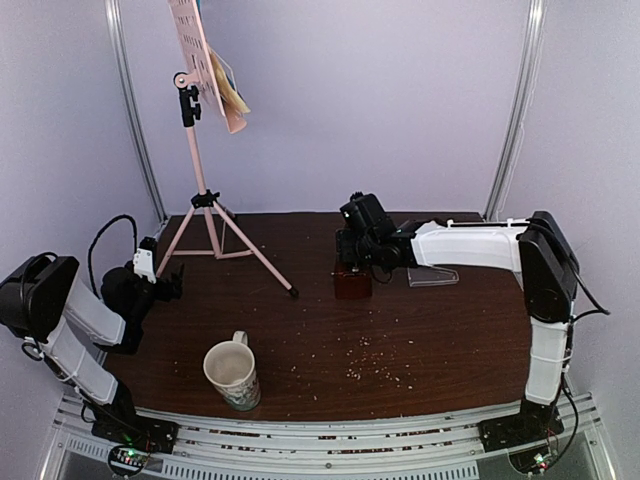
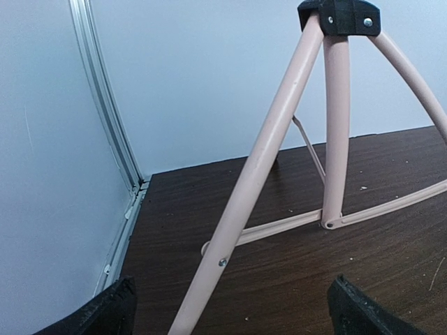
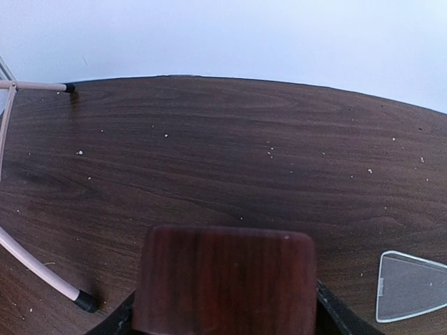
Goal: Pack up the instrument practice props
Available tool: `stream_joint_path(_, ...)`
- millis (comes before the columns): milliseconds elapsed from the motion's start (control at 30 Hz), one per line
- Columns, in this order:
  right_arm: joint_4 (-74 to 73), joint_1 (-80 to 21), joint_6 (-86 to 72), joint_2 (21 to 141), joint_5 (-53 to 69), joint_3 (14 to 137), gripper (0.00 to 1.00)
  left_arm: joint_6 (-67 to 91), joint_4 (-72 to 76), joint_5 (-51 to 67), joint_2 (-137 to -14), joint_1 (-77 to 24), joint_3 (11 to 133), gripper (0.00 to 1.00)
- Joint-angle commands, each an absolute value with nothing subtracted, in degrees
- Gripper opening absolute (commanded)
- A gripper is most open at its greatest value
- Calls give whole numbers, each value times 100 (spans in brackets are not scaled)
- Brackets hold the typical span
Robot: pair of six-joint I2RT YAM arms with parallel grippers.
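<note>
The pink music stand [image 1: 205, 215] stands at the back left on its tripod. Its perforated desk [image 1: 192, 45] holds yellow and blue sheets [image 1: 230, 88]. My left gripper [image 1: 172, 286] is open beside the stand's near-left leg; in the left wrist view that leg [image 2: 244, 209] runs between my wide-apart fingers [image 2: 105, 313]. The dark red-brown metronome [image 1: 352, 284] stands mid-table. My right gripper [image 1: 357, 262] is shut on it from above; it fills the gap between the fingers in the right wrist view [image 3: 227, 279]. The clear wedge cover [image 1: 433, 276] lies flat to its right and also shows in the right wrist view [image 3: 412, 286].
A cream patterned mug [image 1: 233, 373] stands near the front left. Crumbs dot the dark wooden table [image 1: 380, 350]. One stand leg [image 1: 270, 272] reaches toward the metronome, and its black tip [image 3: 85, 301] shows close by. Metal posts [image 1: 135, 120] and walls bound the back.
</note>
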State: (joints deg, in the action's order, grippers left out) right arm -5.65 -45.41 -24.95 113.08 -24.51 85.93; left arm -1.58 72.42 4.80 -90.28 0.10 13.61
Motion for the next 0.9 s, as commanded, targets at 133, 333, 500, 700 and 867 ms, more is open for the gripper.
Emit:
stream_joint_path(133,-461,-4718,-2260,10992,-2933,8379,58,45,7459,-45,-8638,23,1300,98)
stream_joint_path(333,-418,-4883,-2424,10254,-3150,7710,54,84,7028,-4,-8012,21,1199,98)
stream_joint_path(500,-512,-5188,-2681,9443,-3406,7117,53,354,6182,-252,-7687,26,1435,98)
stream_joint_path(700,-631,-5670,-3259,8742,-3552,6583,53,610,5933,-597,-7499,23,1442,98)
stream_joint_path(867,-875,-6232,-3704,8742,-3817,6567,53,715,5895,-899,-7321,24,1350,98)
